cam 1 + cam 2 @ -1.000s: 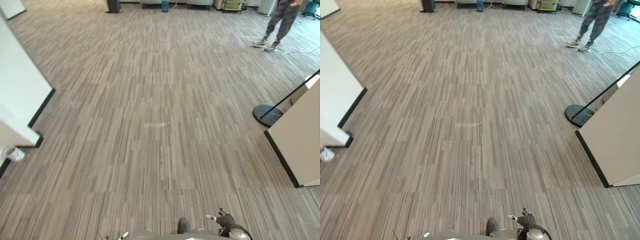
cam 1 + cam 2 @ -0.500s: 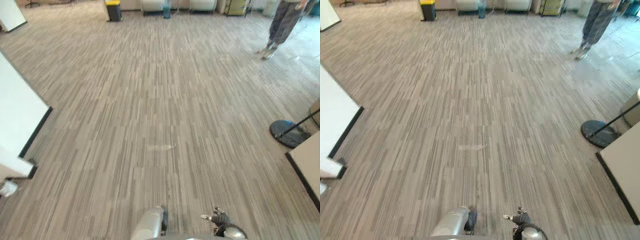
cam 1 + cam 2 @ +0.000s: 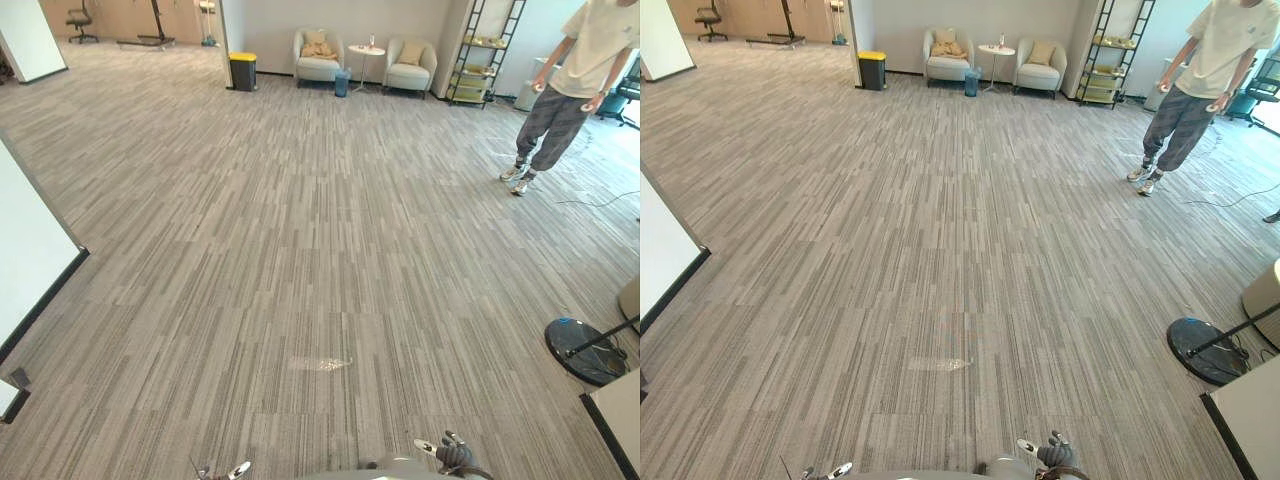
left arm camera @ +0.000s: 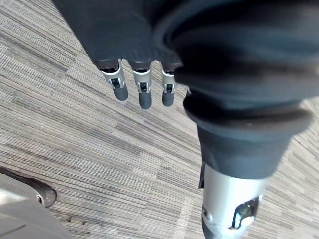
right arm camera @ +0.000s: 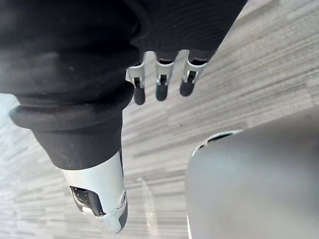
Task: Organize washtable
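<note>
- Hands hang low with nothing in them: left hand (image 4: pixel 142 87) and right hand (image 5: pixel 162 82), fingers straight and relaxed over the carpet floor (image 3: pixel 300 250).
- No washtable in sight; a person (image 3: pixel 565 90) stands far right, armchairs (image 3: pixel 318 55) far off.

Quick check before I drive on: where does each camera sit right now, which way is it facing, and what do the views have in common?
Left eye view: on the head, looking forward and down over the carpet floor toward two armchairs and a standing person; right hand at the bottom edge.
Right eye view: same scene from slightly beside it.
Left wrist view: along the left hand, fingers straight, hanging over the carpet.
Right wrist view: along the right hand, fingers straight, also over carpet.
Shared: carpet in all four; neither hand holds anything.
</note>
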